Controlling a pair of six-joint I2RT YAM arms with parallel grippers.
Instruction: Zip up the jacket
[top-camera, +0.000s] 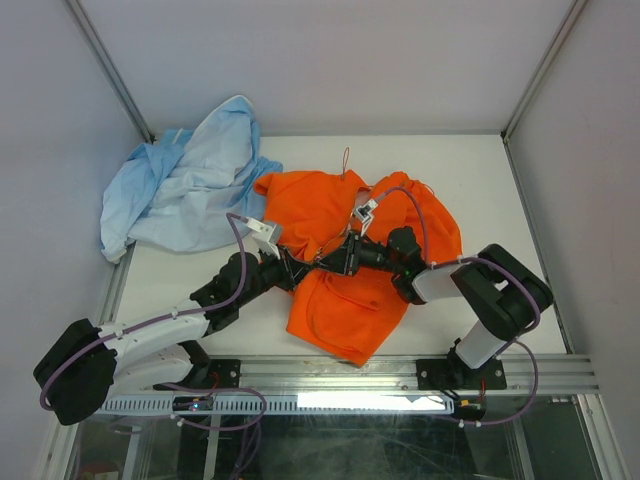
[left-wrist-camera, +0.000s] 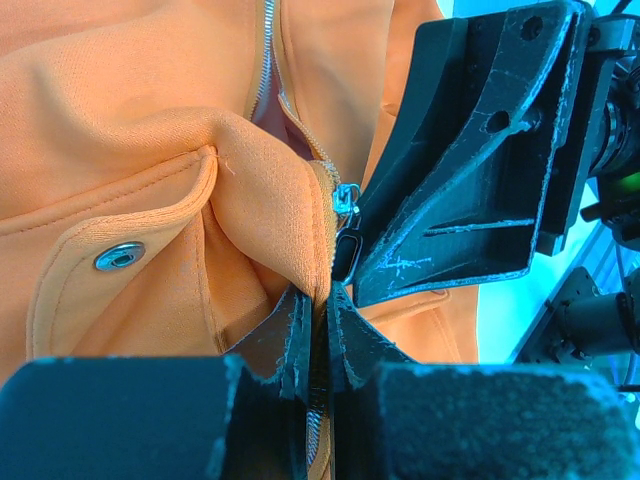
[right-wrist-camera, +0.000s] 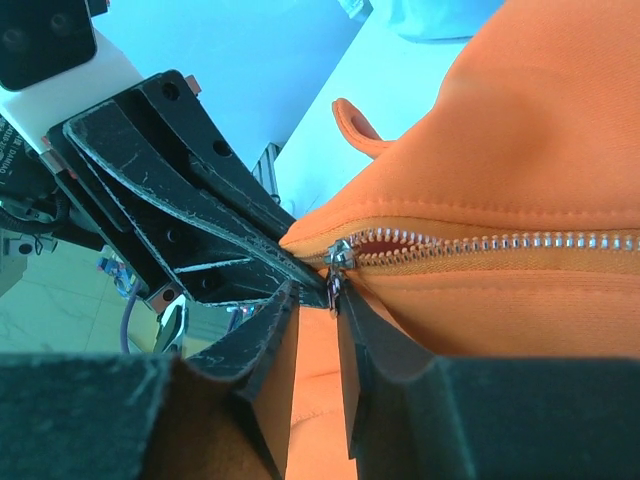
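Note:
The orange jacket (top-camera: 345, 300) lies crumpled at the table's middle. My left gripper (top-camera: 298, 262) is shut on the jacket's zipper edge; in the left wrist view (left-wrist-camera: 320, 322) the zipper teeth run between the closed tips. The silver zipper slider (left-wrist-camera: 347, 199) sits just above them. My right gripper (top-camera: 336, 262) faces the left one, tip to tip. In the right wrist view (right-wrist-camera: 318, 292) its jaws stand a narrow gap apart, with the slider's pull tab (right-wrist-camera: 333, 288) hanging between the tips against the right finger. The zipper (right-wrist-camera: 500, 243) beyond the slider is parted, showing pink lining.
A light blue cloth garment (top-camera: 190, 190) is heaped at the back left, touching the jacket's left side. A snap button (left-wrist-camera: 120, 256) sits on the pocket flap. Grey walls enclose the table on three sides; a metal rail (top-camera: 400, 375) runs along the near edge.

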